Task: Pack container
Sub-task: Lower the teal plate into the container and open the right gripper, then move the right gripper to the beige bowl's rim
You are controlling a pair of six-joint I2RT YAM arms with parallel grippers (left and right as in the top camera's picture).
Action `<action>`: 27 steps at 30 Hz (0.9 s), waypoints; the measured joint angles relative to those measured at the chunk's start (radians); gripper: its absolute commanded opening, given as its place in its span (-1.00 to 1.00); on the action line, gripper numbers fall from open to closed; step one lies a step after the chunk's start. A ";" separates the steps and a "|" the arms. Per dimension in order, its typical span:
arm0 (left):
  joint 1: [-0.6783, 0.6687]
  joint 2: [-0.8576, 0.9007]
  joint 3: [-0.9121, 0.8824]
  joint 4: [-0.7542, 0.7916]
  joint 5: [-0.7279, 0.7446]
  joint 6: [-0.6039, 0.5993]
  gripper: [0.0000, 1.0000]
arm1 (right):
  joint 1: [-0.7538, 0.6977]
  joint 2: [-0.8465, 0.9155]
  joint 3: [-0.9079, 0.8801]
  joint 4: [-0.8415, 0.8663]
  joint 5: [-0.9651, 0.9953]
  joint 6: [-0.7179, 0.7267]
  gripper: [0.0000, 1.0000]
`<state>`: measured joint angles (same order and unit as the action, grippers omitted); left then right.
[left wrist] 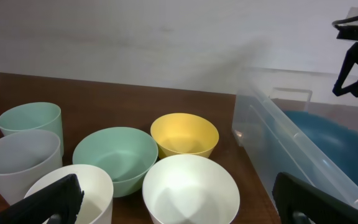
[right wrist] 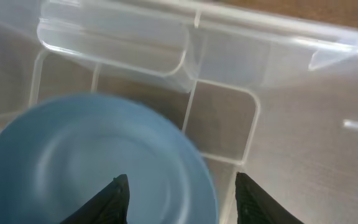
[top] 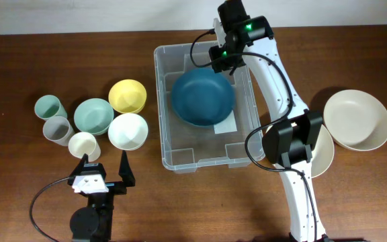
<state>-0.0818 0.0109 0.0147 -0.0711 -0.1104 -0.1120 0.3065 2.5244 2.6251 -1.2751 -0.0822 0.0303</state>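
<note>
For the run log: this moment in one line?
right gripper open above bowl | bowl in container | left gripper open, empty

Container point(top: 163, 101) floor is mostly taken by blue bowl point(top: 203, 97); room is left along front wall & left side. Back end is blocked by right gripper point(right wrist: 179, 190), jaws apart. Left of container, cups point(top: 58, 128) & bowls point(top: 127, 131) are packed tight; gaps betw. them prob. too narrow. Bare table point(top: 19, 188) is seen front-left.
</note>
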 measured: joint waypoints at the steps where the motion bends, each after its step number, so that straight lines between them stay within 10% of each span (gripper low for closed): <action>1: 0.000 0.000 0.000 0.000 0.000 0.000 0.99 | 0.000 0.000 0.000 0.010 0.000 0.000 0.00; 13: 0.000 0.000 0.000 0.000 0.000 0.000 0.99 | -0.059 -0.006 0.257 -0.163 0.040 0.089 -0.03; 27: 0.000 0.000 0.000 0.000 0.000 0.000 0.99 | -0.522 -0.093 0.494 -0.417 0.124 0.203 0.04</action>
<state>-0.0818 0.0109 0.0147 -0.0711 -0.1104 -0.1120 -0.2153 2.4310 3.1195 -1.6924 0.0414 0.2333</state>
